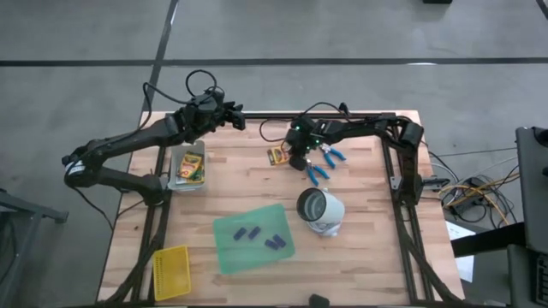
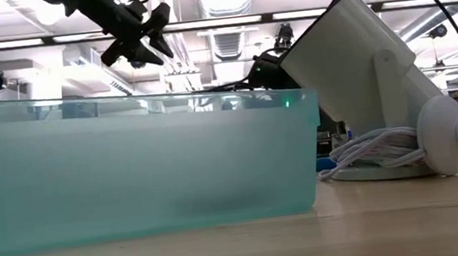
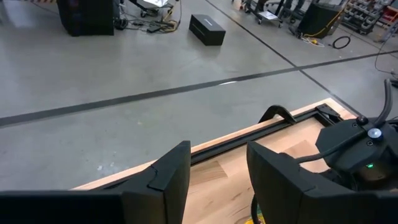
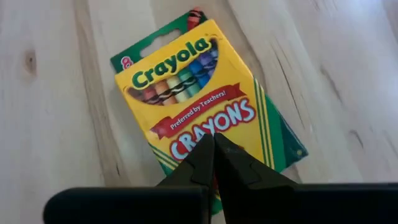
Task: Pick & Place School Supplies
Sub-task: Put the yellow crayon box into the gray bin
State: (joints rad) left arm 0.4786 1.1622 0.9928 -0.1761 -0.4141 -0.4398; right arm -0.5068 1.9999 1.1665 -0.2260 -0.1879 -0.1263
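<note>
1. Over the far middle of the bench (image 1: 360, 257), the right end effector (image 4: 214, 149) hangs with its fingers pressed together, tips just above a yellow-and-green crayon box (image 4: 205, 93) lying flat on the wood.
2. Left end effector (image 3: 217, 168) is up near the far edge, fingers spread, nothing between them.
3. More crayon boxes (image 1: 189, 168) sit in a clear bin (image 1: 174, 183) at the left.
4. Blue-handled pliers (image 1: 325, 162) lie just right of the right arm.
5. Purple-blue pieces (image 1: 257, 237) rest in the green bin (image 1: 229, 257).
</note>
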